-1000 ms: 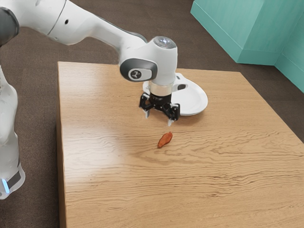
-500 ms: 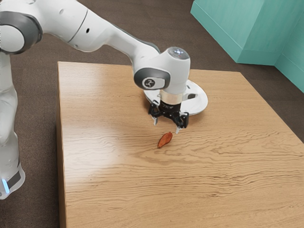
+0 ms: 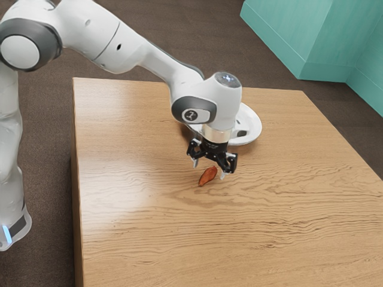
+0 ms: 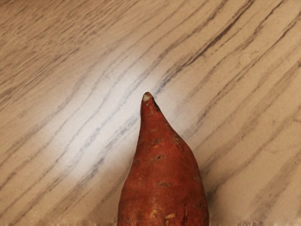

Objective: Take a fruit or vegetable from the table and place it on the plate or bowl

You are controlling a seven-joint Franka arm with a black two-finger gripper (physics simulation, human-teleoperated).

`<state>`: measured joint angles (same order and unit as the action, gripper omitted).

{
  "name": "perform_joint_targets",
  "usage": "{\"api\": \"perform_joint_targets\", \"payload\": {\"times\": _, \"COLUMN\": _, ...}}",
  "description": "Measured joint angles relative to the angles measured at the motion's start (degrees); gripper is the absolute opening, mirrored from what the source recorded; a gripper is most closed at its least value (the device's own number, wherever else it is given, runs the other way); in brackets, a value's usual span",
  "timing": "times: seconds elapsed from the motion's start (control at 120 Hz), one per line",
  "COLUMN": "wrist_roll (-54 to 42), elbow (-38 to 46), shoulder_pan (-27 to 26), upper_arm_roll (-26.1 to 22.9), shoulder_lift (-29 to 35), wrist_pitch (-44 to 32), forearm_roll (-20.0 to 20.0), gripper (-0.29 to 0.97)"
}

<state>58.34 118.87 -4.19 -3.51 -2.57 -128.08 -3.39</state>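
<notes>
A small orange-brown sweet potato (image 3: 206,177) lies on the wooden table (image 3: 149,227), near its middle. My black gripper (image 3: 209,170) hangs open directly over it, one fingertip on either side of its upper end, just above the wood. In the wrist view the sweet potato (image 4: 162,179) is close under my hand, its pointed tip aimed away. A white plate (image 3: 250,125) sits on the table behind my hand, partly hidden by the wrist.
A teal block (image 3: 311,36) stands on the floor beyond the table's far right corner. Brown floor surrounds the table. Bare wood stretches to the front and to the exterior view's left of the sweet potato.
My hand has moved forward from over the plate's edge and come down, so the open fingers now straddle the sweet potato. The sweet potato has not moved.
</notes>
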Motion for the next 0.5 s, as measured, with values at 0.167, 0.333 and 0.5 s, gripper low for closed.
{"api": "perform_joint_targets", "payload": {"times": 0.167, "wrist_roll": 0.0, "elbow": -0.5, "shoulder_pan": -1.7, "upper_arm_roll": 0.0, "shoulder_lift": -0.7, "wrist_pitch": -0.4, "forearm_roll": 0.0, "gripper": 0.68}}
{"api": "perform_joint_targets", "payload": {"times": 0.333, "wrist_roll": 0.0, "elbow": -0.6, "shoulder_pan": -1.0, "upper_arm_roll": 0.3, "shoulder_lift": -0.7, "wrist_pitch": -0.6, "forearm_roll": 0.1, "gripper": 0.68}}
{"api": "perform_joint_targets", "payload": {"times": 0.5, "wrist_roll": -0.1, "elbow": -0.6, "shoulder_pan": 0.0, "upper_arm_roll": 0.4, "shoulder_lift": -2.0, "wrist_pitch": -0.8, "forearm_roll": 0.1, "gripper": 0.67}}
